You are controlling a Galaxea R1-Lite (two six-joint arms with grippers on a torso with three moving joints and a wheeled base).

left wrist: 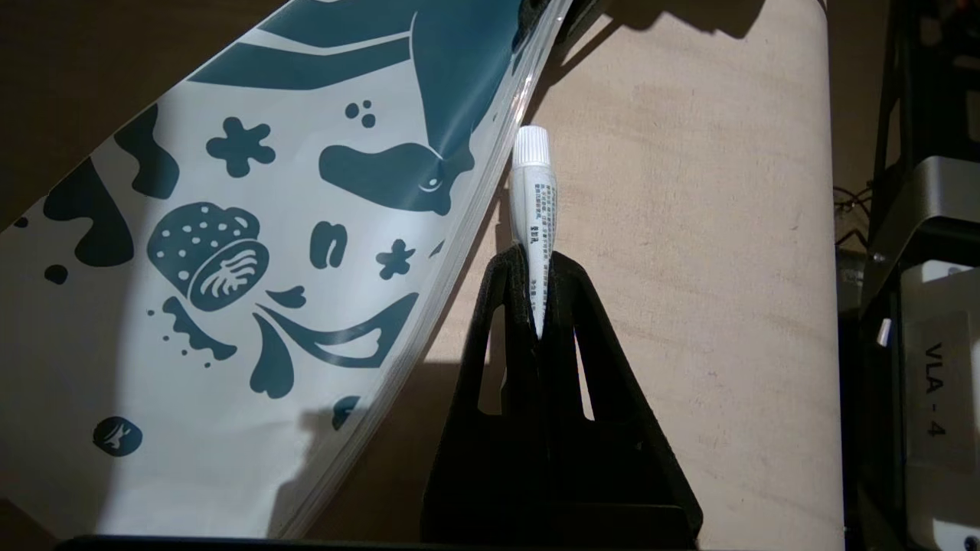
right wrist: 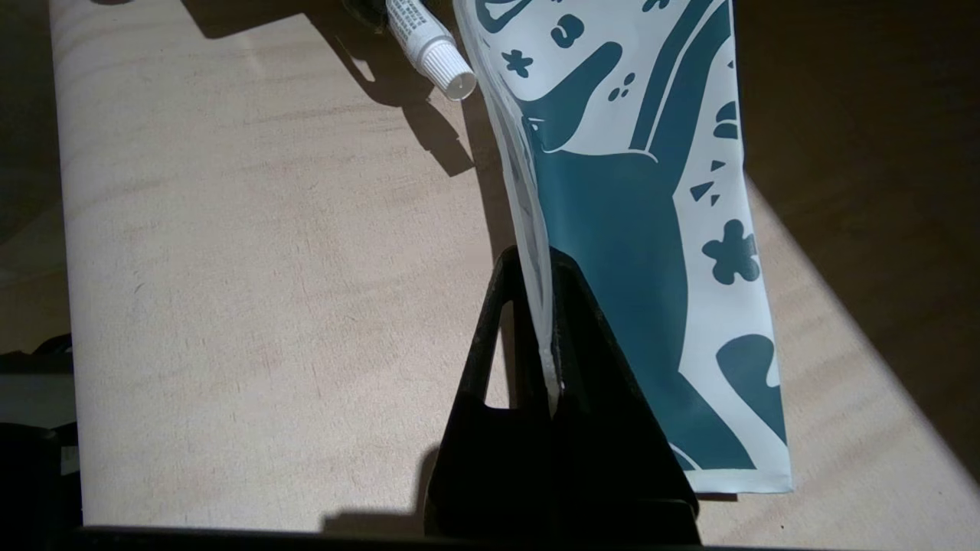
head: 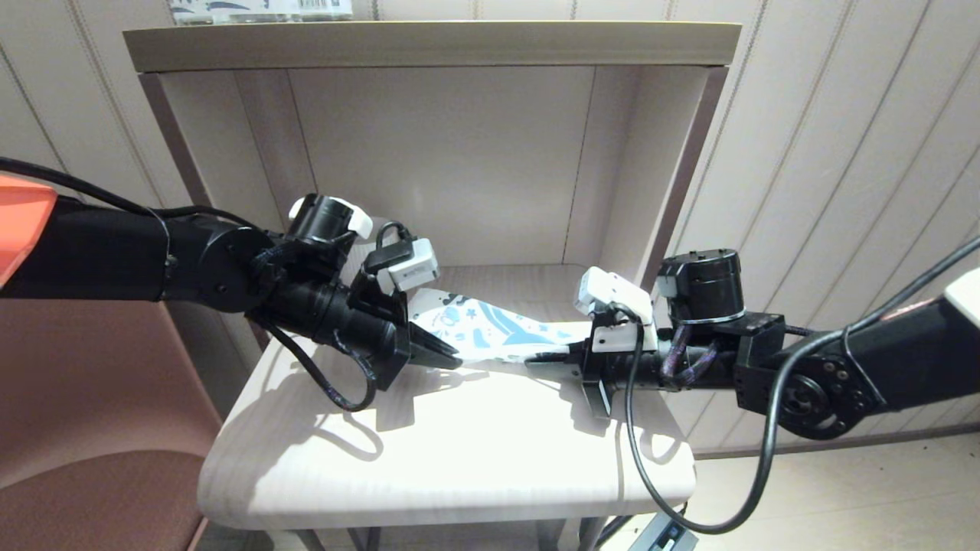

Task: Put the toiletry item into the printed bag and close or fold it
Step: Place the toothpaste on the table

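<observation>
The toiletry item (left wrist: 534,200) is a small white tube with a ribbed cap (right wrist: 442,61). My left gripper (left wrist: 534,260) is shut on its flat tail end, and the cap points at the printed bag's edge. The printed bag (head: 498,329) is white with teal shapes and hangs stretched above the table between both arms. My right gripper (right wrist: 538,264) is shut on the thin edge of the bag (right wrist: 628,191). In the head view the left gripper (head: 452,358) and right gripper (head: 536,363) face each other tip to tip, a short gap apart. The bag (left wrist: 230,252) lies beside the tube, touching or nearly so.
The light wooden table (head: 444,459) sits inside a shelf alcove with side walls (head: 658,191) and a top board (head: 429,42). A printed package (head: 260,9) lies on top of the shelf. A brown seat (head: 92,428) stands to the left.
</observation>
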